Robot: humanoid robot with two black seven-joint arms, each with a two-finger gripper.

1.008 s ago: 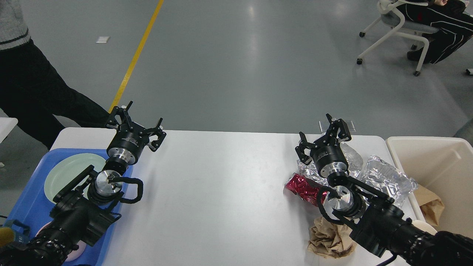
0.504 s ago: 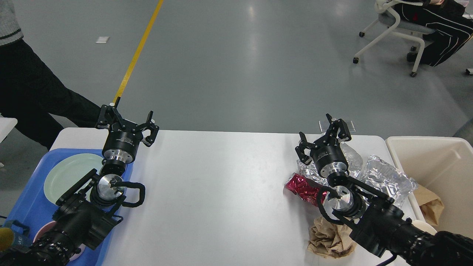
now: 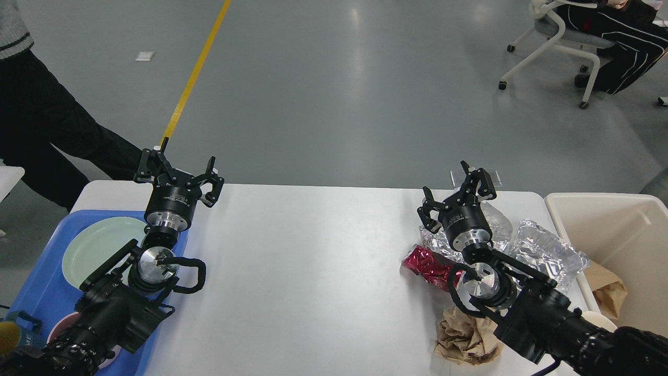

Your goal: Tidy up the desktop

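Observation:
The white desktop (image 3: 313, 261) fills the lower view. On its right part lie a crumpled red foil wrapper (image 3: 425, 263), crumpled silver foil (image 3: 545, 253), a clear plastic piece (image 3: 496, 222) and a crumpled brown paper ball (image 3: 464, 339). My right gripper (image 3: 454, 190) is open and empty, raised above the foil near the far edge. My left gripper (image 3: 177, 169) is open and empty, raised at the far left edge of the desktop, beside the blue tray.
A blue tray (image 3: 36, 282) at the left holds a pale green plate (image 3: 96, 248) and a pink dish (image 3: 65, 326). A beige bin (image 3: 616, 235) at the right holds brown paper (image 3: 608, 292). A person (image 3: 47, 125) stands at the far left; another sits on a chair (image 3: 569, 36) at the back right.
My left gripper has moved left and a little away, towards the table's far left corner, then nearly stopped. The right arm has not moved.

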